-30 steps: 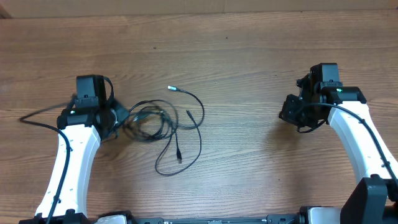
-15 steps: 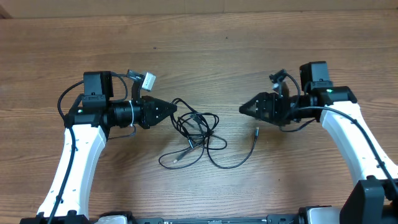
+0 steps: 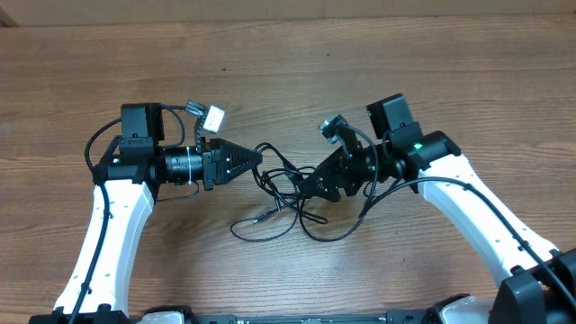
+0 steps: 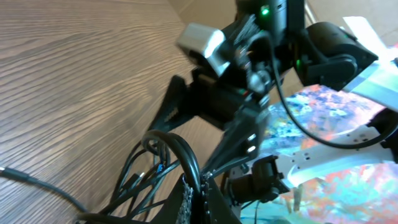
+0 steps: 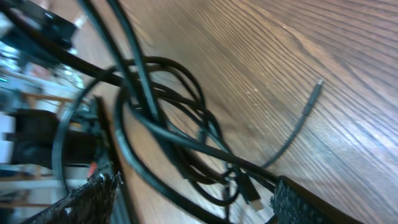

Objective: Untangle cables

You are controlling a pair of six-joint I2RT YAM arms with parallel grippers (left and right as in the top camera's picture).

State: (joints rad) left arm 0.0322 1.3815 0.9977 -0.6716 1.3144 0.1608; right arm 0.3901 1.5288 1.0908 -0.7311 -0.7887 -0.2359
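The cables (image 3: 281, 176) hang as a black tangle above the wooden table between my two arms, and loops trail toward the front (image 3: 333, 236). My left gripper (image 3: 256, 159) points right, shut on a strand at the tangle's left edge. In the left wrist view that strand (image 4: 186, 152) arches up from between the closed fingers (image 4: 200, 202). My right gripper (image 3: 311, 187) hangs open over the right side of the tangle. Its wrist view shows several strands (image 5: 186, 134) and a silver-tipped plug (image 5: 254, 200) between its wide-apart fingertips (image 5: 198, 200). Another plug end (image 5: 318, 85) lies loose on the wood.
A loose cable end (image 3: 261, 219) rests in front of the tangle. A wrist camera with a white face (image 3: 214, 116) sticks up from the left arm. Bare wooden table (image 3: 288, 72) stretches behind both arms to the far edge.
My right arm has swung left and up over the tangle with its jaws now wide open. The left gripper stays shut on its strand and has edged slightly right.
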